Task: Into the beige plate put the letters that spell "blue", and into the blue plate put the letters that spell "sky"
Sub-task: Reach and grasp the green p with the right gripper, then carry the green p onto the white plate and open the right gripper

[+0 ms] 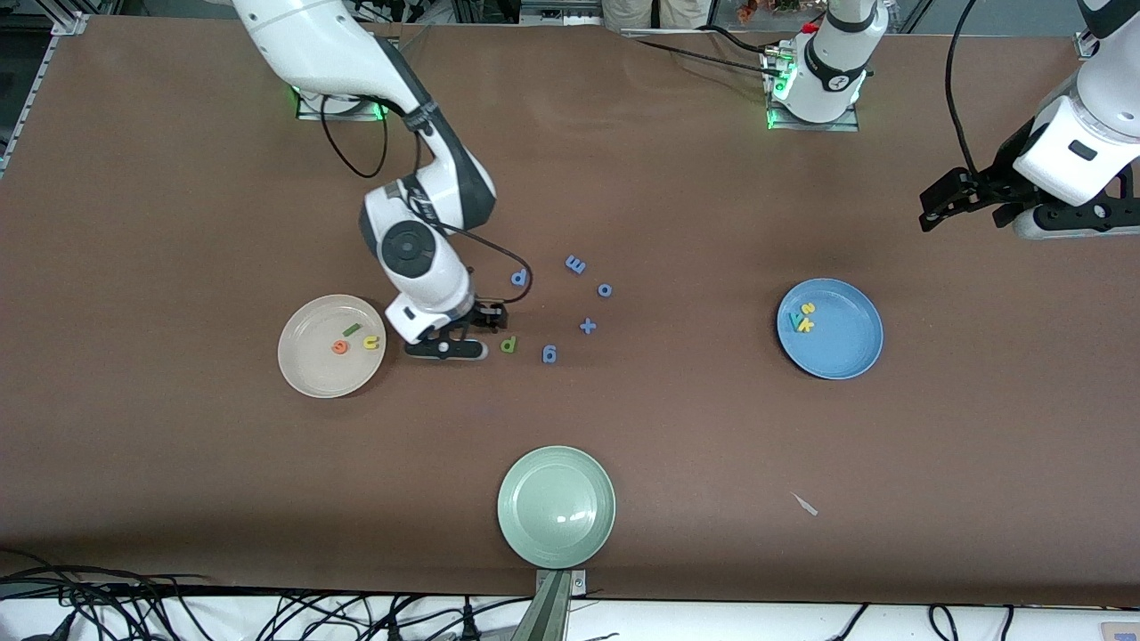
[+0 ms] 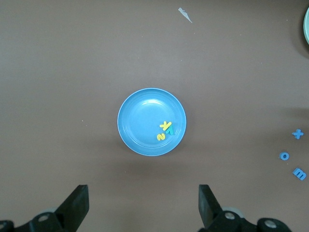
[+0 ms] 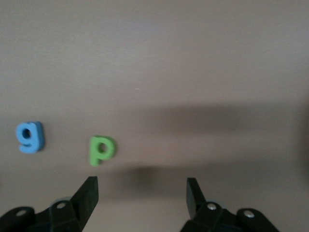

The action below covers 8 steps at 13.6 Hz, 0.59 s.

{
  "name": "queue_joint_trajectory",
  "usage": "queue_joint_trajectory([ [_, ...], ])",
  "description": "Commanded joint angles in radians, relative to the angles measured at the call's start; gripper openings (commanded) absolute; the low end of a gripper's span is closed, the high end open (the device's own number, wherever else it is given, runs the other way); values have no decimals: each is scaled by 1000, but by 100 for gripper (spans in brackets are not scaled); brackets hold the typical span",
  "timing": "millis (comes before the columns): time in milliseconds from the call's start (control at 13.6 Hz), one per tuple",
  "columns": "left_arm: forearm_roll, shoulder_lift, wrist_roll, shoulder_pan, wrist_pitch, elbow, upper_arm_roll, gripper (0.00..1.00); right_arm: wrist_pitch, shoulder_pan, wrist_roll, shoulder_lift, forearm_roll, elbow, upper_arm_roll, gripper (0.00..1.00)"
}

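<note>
A: What step is in hand?

B: The olive-green "d" (image 1: 508, 344) is left on the table near the beige plate (image 1: 307, 369); the right gripper (image 1: 469, 331), jaws apart, is beside it.

A: Next?

B: The jaws must be centred over it. The left gripper (image 2: 143, 205) waits, spread, above the blue plate (image 2: 140, 125).

Three letters (image 2: 165, 131) in blue plate (image 2: 140, 121)
</note>
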Motion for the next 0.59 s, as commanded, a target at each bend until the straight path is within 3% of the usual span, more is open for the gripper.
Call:
queue_joint_trajectory([
  [0,-18,7,14,2,-20,22,-4,100,16,25,96,95,4,113,-3,82],
  [442,-18,7,14,-1,-28,22,-4,100,43,40,134,146,-10,150,-3,81],
  [516,-18,6,13,-1,-28,22,-4,100,43,40,133,144,-11,148,-3,77],
])
